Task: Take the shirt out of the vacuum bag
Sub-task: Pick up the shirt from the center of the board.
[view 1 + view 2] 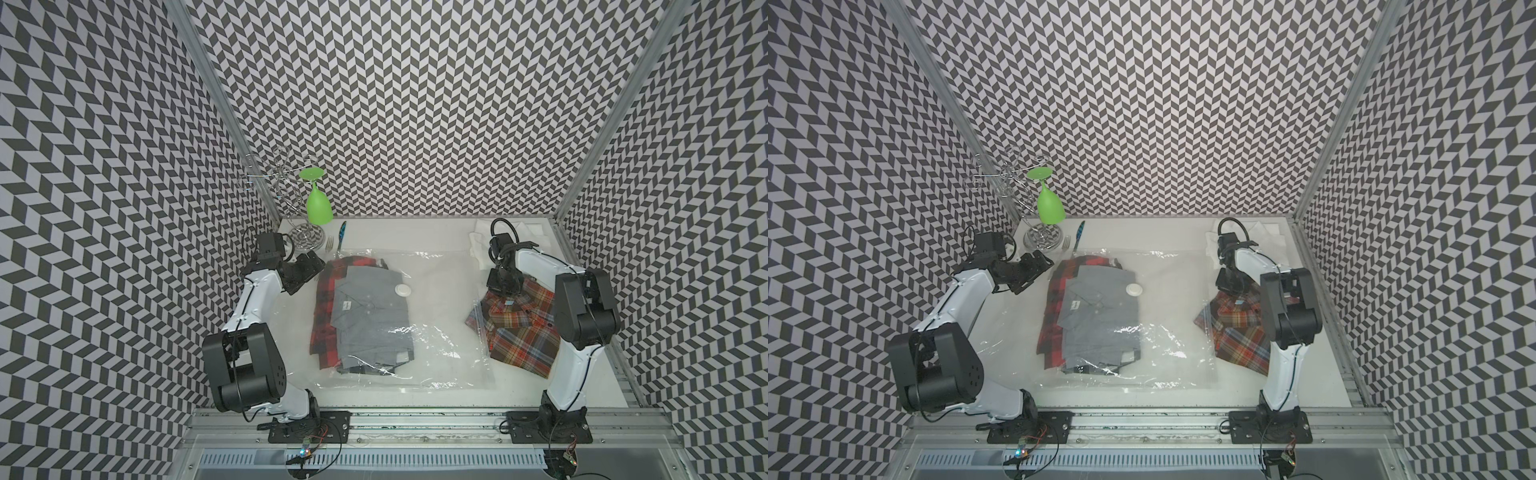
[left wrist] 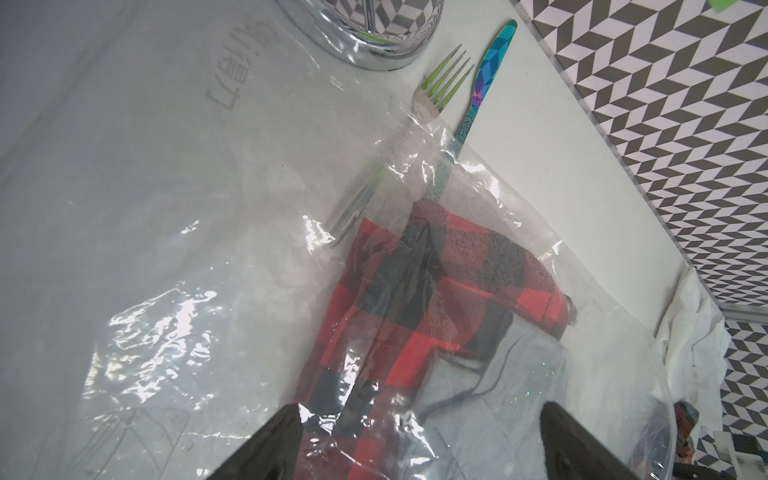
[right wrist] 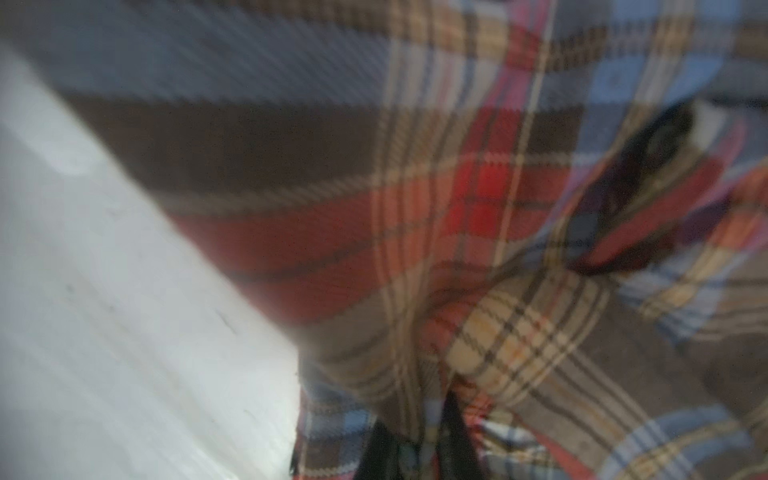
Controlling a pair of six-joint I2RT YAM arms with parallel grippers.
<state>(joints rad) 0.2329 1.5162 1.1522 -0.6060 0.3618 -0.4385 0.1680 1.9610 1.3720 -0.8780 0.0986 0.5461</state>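
Now the right gripper (image 1: 504,296), pinched shut on a fold of the plaid shirt (image 1: 521,336) at the right edge of the vacuum bag (image 1: 440,291), should draw it clear, low and steady. The wide-open, empty left gripper (image 2: 419,419), over the far corner, could pin the bag down.

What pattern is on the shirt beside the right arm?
A brown, red and blue plaid shirt, clearest in a top view.

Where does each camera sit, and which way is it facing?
Both top views: overhead, looking down on the vacuum bag; both arms show.
Left wrist: over the bag, facing a fork; open left gripper shows.
Right wrist: close on the plaid shirt; right gripper shut on it.
Shared, top and left wrist: red checked shirt.
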